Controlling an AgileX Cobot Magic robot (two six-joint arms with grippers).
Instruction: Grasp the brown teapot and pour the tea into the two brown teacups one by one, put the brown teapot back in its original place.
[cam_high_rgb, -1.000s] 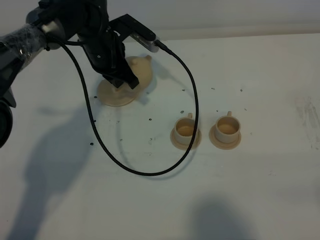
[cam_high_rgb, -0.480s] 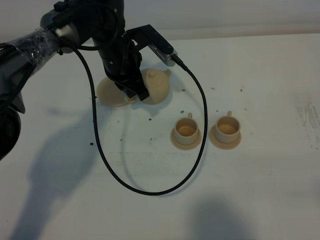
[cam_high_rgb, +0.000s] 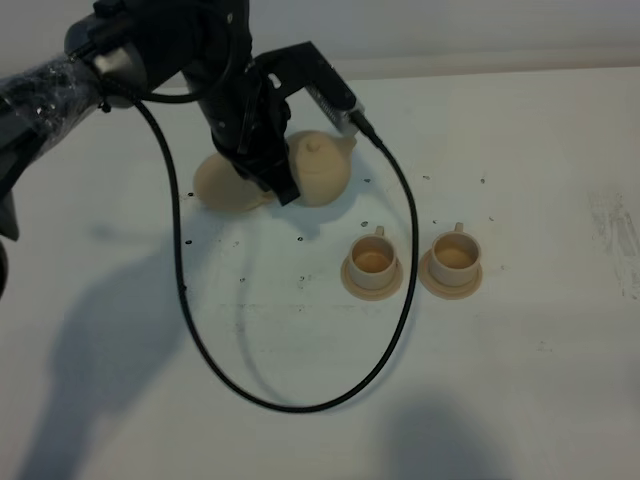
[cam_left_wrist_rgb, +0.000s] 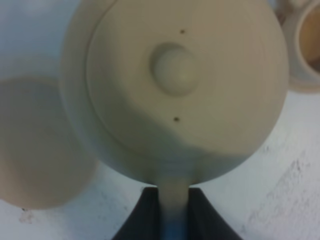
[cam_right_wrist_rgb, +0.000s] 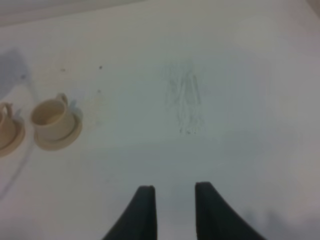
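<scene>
The brown teapot (cam_high_rgb: 320, 168) hangs just right of its wide round saucer (cam_high_rgb: 222, 186), the original place. My left gripper (cam_high_rgb: 283, 186) is shut on the teapot's loop handle. The left wrist view looks down on the lid and knob of the teapot (cam_left_wrist_rgb: 175, 67), with the handle pinched in the left gripper (cam_left_wrist_rgb: 173, 194) and the saucer (cam_left_wrist_rgb: 35, 150) off to one side. The two brown teacups (cam_high_rgb: 371, 260) (cam_high_rgb: 455, 252) stand on their small saucers, in front and to the right of the teapot. My right gripper (cam_right_wrist_rgb: 172, 187) hovers over bare table, its jaws slightly apart and holding nothing.
A black cable (cam_high_rgb: 300, 405) loops from the left arm down across the table in front of the cups. Small dark specks dot the white tabletop. The right wrist view shows one teacup (cam_right_wrist_rgb: 50, 116), the other teacup (cam_right_wrist_rgb: 5, 131) cut by the frame edge, and a grey scuff mark (cam_right_wrist_rgb: 185, 100).
The left gripper has lifted the teapot off its saucer and carried it right, toward the cups. The saucer now lies bare. The cups have not moved.
</scene>
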